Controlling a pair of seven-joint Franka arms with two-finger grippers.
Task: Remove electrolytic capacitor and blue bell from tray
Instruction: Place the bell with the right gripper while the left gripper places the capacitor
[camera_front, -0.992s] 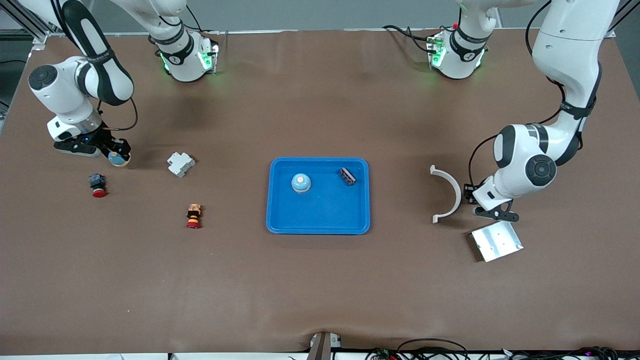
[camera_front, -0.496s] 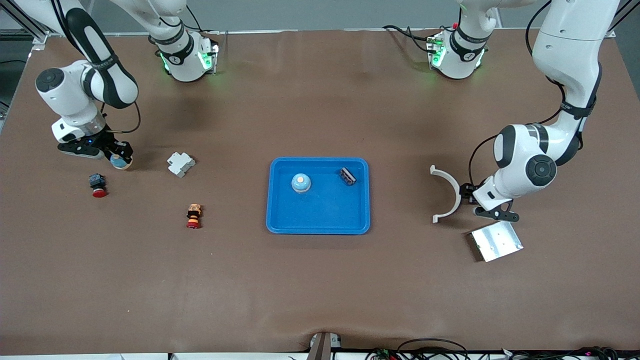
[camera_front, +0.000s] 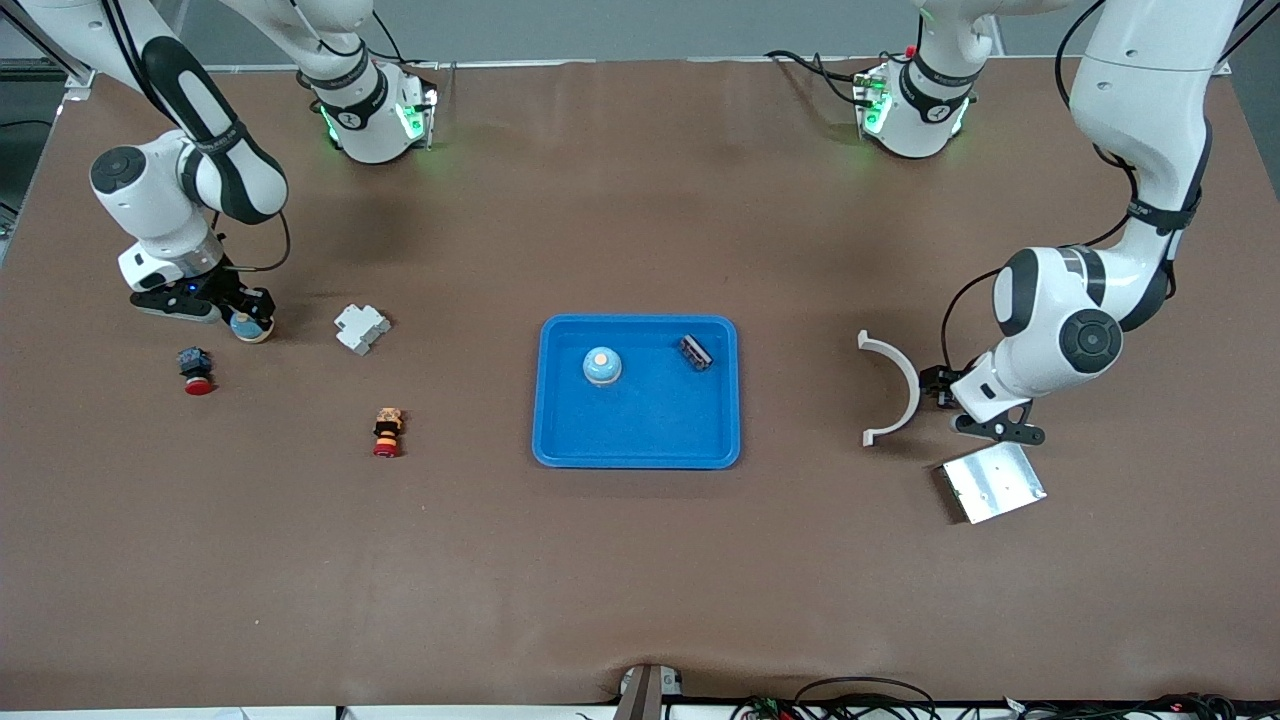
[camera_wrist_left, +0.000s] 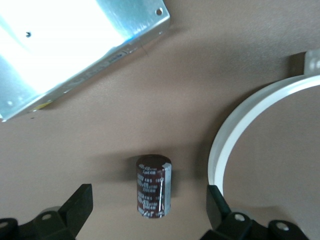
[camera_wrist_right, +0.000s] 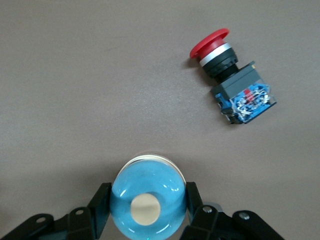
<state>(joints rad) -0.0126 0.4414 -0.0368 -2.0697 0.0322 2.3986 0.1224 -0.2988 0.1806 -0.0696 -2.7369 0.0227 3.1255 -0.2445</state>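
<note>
Holding: blue bell (camera_wrist_right: 146, 205) clamped in my right gripper (camera_wrist_right: 148, 215), fingers closed on its dome sides, low over bare table at the right arm's end, near the red push-button switch (camera_wrist_right: 231, 82)
Bell handling: judging it hard, smooth and rounded, so slippery; grip belongs low at the widest part, just above the cream base rim, not up near the top button
Capacitor: electrolytic capacitor (camera_wrist_left: 153, 186) lies on its side on the table between my left gripper (camera_wrist_left: 150, 212) fingers, which stand wide open with nothing in them
Capacitor handling: light, stiff can with a glossy sleeve, likely to roll; best pinched across the body mid-length
Capacitor neighbours: white curved bracket (camera_wrist_left: 235, 130) just beside it, silver plate (camera_wrist_left: 65, 45) near
Tray: tray (camera_front: 560, 440) mid-table, well apart from both grippers; a second blue bell-like piece (camera_front: 601, 366) and a small dark part (camera_front: 696, 352) sit in it
Elsewhere: white block (camera_front: 360, 327) and a stacked button (camera_front: 387, 431) toward the right arm's end
</note>
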